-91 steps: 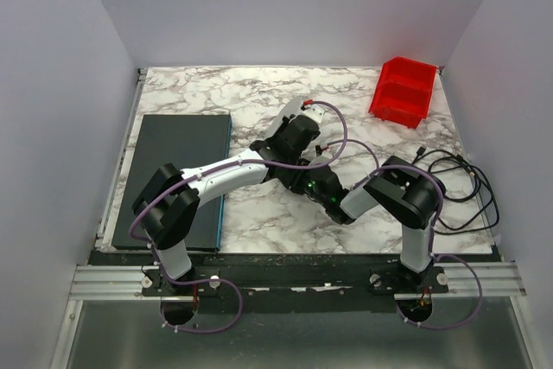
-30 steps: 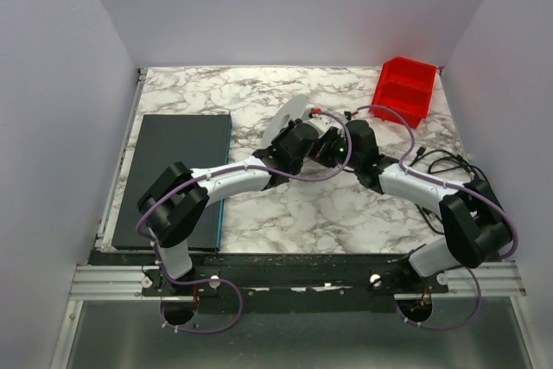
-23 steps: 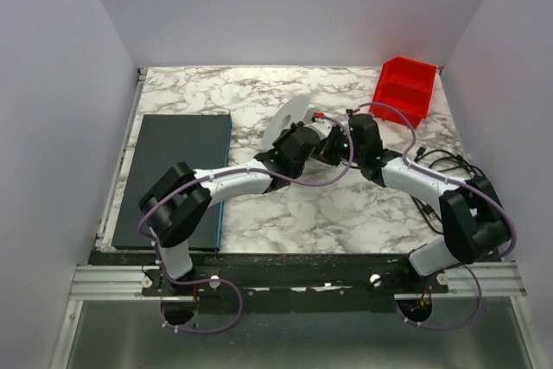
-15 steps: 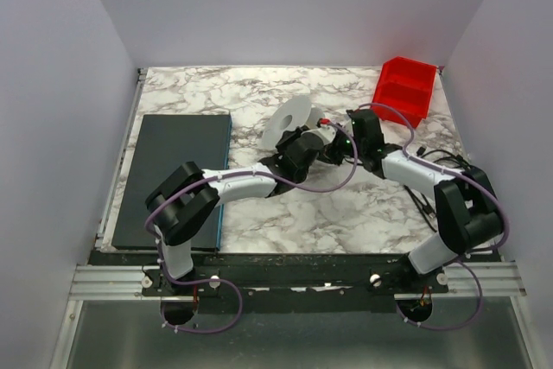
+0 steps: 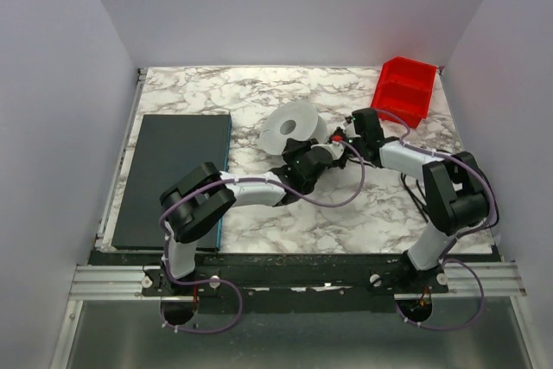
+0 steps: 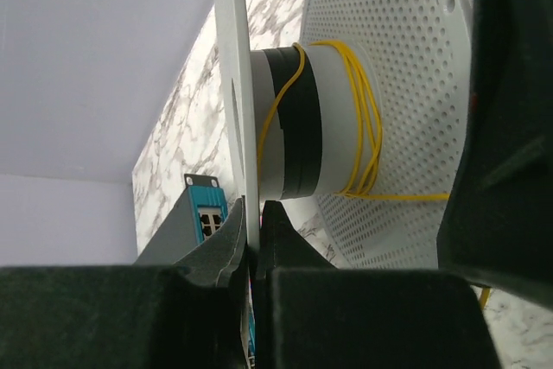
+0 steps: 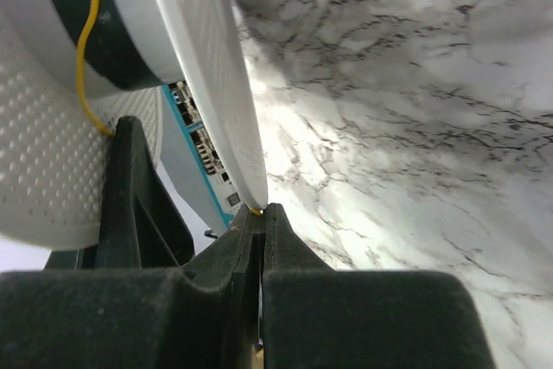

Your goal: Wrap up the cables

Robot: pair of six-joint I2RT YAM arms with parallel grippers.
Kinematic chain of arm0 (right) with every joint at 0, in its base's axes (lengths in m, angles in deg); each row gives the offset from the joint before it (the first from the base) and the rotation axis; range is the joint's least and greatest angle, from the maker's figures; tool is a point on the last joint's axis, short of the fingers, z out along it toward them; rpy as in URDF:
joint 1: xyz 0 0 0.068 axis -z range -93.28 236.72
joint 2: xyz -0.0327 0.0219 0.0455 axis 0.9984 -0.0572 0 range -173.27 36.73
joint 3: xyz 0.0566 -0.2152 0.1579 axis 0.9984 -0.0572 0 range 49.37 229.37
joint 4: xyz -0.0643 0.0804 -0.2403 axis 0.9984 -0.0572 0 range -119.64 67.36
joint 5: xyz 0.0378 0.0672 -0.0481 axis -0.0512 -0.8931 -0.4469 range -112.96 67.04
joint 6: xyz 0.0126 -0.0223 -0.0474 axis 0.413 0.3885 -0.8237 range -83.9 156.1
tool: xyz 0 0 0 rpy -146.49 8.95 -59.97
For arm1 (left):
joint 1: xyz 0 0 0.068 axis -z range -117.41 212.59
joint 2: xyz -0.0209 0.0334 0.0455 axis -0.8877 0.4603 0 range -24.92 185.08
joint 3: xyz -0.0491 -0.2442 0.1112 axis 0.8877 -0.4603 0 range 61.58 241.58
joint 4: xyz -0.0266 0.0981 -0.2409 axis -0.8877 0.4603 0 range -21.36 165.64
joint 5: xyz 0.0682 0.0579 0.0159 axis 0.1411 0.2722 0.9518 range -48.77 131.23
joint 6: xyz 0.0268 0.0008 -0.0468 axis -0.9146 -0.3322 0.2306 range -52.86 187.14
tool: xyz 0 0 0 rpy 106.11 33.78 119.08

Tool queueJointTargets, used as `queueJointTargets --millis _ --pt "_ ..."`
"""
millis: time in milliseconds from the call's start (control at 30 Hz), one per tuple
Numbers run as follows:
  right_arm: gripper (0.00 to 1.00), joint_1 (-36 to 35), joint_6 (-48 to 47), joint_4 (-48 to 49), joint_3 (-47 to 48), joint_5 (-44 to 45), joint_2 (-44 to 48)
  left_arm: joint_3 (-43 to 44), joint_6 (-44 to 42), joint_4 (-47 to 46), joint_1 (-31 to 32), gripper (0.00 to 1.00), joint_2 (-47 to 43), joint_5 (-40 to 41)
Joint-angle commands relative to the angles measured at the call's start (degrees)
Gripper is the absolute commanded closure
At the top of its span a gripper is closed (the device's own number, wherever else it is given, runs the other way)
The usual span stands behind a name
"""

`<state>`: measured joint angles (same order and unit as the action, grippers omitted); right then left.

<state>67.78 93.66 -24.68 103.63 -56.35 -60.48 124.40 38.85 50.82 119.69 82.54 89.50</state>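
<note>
Left wrist camera, nearest first: the left gripper has its fingers pinched on the thin plain rim of a white spool. Beyond them, yellow wire is wound in several turns around the spool's core, crossing a black band, with a perforated disc behind. The right wrist camera shows what that view hides: the right gripper is pressed together at the spool's rim, with a speck of yellow wire caught at the fingertips. A teal box with ports lies beyond, on the marble table. From above, both grippers meet at the spool mid-table, where the wire is too fine to see. Black cords lie at the right and a red bin sits far right.
</note>
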Motion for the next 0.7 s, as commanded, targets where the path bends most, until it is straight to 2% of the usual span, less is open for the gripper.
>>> queueJointTargets --millis 0,467,667 --pt "0.99 3.9 -1.1 4.3 2.5 5.0 -5.0 -1.0 0.2 8.9 4.7 1.0 3.8 -1.8" --pt "0.99 4.5 -0.1 14.4 -2.8 2.5 -13.4 4.8 10.5 24.9 6.3 1.0 8.9 -6.5" --pt "0.98 6.0 5.0 25.1 -7.2 -3.7 -16.7 6.6 14.1 29.5 6.2 1.0 10.5 -9.0"
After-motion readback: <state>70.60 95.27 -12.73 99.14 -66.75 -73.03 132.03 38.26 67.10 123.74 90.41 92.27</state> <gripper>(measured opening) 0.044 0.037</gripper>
